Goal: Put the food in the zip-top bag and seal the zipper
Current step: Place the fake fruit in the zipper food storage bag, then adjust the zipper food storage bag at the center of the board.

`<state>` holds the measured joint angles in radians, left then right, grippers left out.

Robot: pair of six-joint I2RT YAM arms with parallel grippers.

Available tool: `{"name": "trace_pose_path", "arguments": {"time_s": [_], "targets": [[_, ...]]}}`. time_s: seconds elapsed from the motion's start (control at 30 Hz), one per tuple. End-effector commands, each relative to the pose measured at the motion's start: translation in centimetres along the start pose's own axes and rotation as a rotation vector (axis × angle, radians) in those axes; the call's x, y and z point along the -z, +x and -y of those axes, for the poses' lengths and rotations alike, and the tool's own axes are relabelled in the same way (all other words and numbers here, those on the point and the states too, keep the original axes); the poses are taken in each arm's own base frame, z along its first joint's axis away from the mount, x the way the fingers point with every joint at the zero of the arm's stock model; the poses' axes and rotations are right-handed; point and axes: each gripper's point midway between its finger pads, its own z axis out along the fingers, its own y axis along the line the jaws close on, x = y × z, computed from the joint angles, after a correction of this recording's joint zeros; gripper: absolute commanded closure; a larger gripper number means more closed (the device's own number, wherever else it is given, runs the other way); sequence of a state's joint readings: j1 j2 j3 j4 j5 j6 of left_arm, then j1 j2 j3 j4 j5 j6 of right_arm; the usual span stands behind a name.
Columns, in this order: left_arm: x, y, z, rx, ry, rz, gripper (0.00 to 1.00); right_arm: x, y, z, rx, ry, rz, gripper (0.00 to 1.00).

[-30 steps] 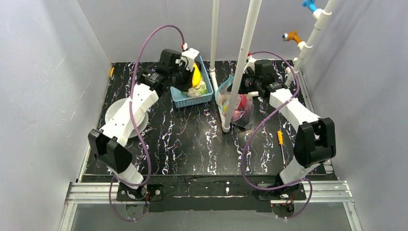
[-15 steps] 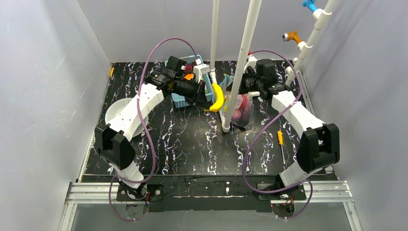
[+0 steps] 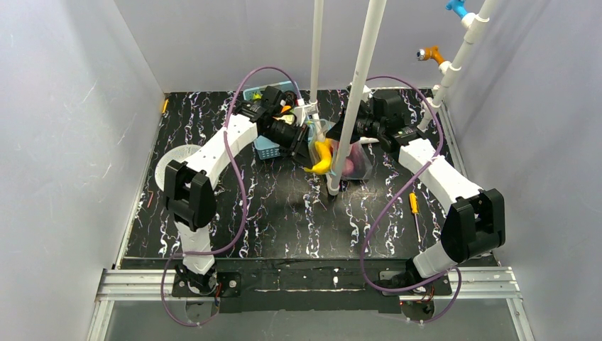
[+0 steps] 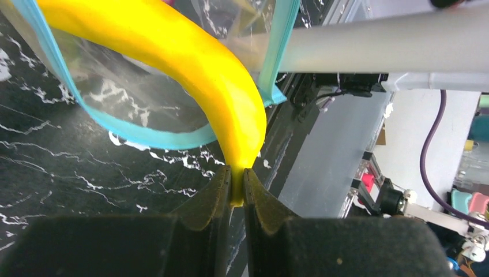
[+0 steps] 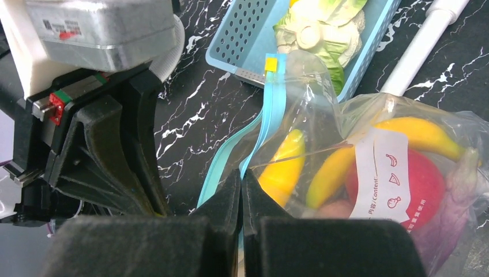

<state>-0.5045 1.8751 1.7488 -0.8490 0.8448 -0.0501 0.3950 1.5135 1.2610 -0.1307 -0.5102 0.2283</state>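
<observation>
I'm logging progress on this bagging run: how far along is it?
Done: a red apple, one banana and a purple piece sit inside the zip-top bag. In hand: the left claw pinches a second banana by its tip, its far end entering the bag's mouth; the right claw clamps the bag's edge. Left: release that banana, then seal the zipper, now gaping open.

Yellow banana (image 4: 190, 63) reaches through the open teal zipper (image 4: 150, 138) into the clear zip-top bag (image 5: 323, 109) holding a red apple (image 5: 429, 187).

Two yellow bananas (image 5: 285, 167), one red apple (image 5: 428, 187) and one clear zip-top bag (image 5: 323, 98) are in view. There is one blue basket (image 5: 254, 40) and one cabbage (image 5: 323, 29).
</observation>
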Motion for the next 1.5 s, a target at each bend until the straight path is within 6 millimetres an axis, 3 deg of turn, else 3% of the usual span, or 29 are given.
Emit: {"name": "trace_pose_path", "arguments": {"time_s": [0.0, 0.3, 0.7, 0.77, 0.9, 1.0, 1.1, 1.27, 1.47], "targets": [[1.1, -2.6, 1.0, -0.062, -0.049, 0.073, 1.0, 0.5, -1.9, -1.8, 0.065, -0.063, 0.06, 0.99], [-0.5, -5.8, -0.4, -0.21, -0.228, 0.218, 1.0, 0.3, -1.8, -1.9, 0.058, -0.076, 0.058, 0.99], [-3.4, -7.9, -2.2, -0.109, -0.289, 0.232, 1.0, 0.0, -1.7, -2.2, 0.052, -0.101, 0.059, 0.99], [-4.0, -7.9, -2.4, -0.1, -0.293, 0.224, 0.95, 0.1, -1.8, -2.1, 0.052, -0.098, 0.061, 0.99], [-4.3, -7.6, -2.0, -0.091, -0.272, 0.191, 0.65, 0.0, -1.8, -2.0, 0.053, -0.09, 0.062, 0.99], [-3.4, -7.2, -2.3, -0.11, -0.318, 0.176, 0.49, 0.0, -1.8, -1.9, 0.056, -0.086, 0.065, 0.99], [-1.7, -6.8, -3.0, -0.122, -0.389, 0.184, 0.42, -0.1, -1.9, -1.7, 0.055, -0.078, 0.068, 0.99], [1.3, -6.6, -3.2, -0.091, -0.421, 0.238, 0.4, -0.2, -1.9, -1.2, 0.046, -0.062, 0.067, 0.99], [3.4, -6.0, -2.8, -0.073, -0.455, 0.308, 0.4, -0.2, -1.8, -0.9, 0.04, -0.05, 0.067, 0.99]]}}
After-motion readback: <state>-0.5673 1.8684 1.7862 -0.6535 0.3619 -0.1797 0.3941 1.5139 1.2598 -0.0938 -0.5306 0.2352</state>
